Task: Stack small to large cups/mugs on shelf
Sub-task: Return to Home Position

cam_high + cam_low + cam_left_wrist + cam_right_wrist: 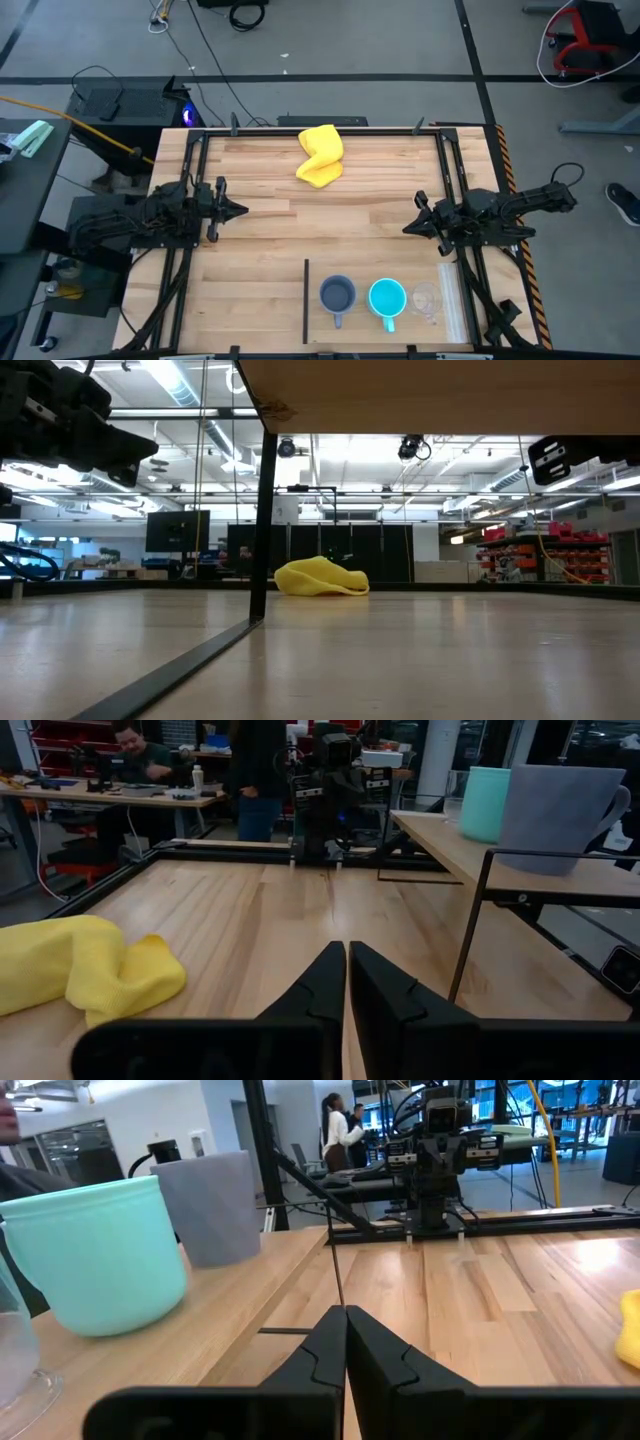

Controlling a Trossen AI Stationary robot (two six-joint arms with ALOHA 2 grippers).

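Three vessels line the shelf (360,325) at 5 o'clock: grey mug (337,295), cyan mug (387,297), clear cup (425,299). Positions: left gripper (238,210) at 9 o'clock, right gripper (410,227) at 3 o'clock; both sets of fingers (318,988) pressed together, empty.

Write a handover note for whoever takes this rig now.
Left gripper: jaws shut, empty, at the left side of the table.
Right gripper: jaws shut, empty, at the right side.
On the raised wooden shelf, side by side: grey-blue handled mug, bright cyan handled mug, small clear cup.
Done: all three shelved.
Left: apparently nothing; crumpled yellow cloth lies at the far edge.
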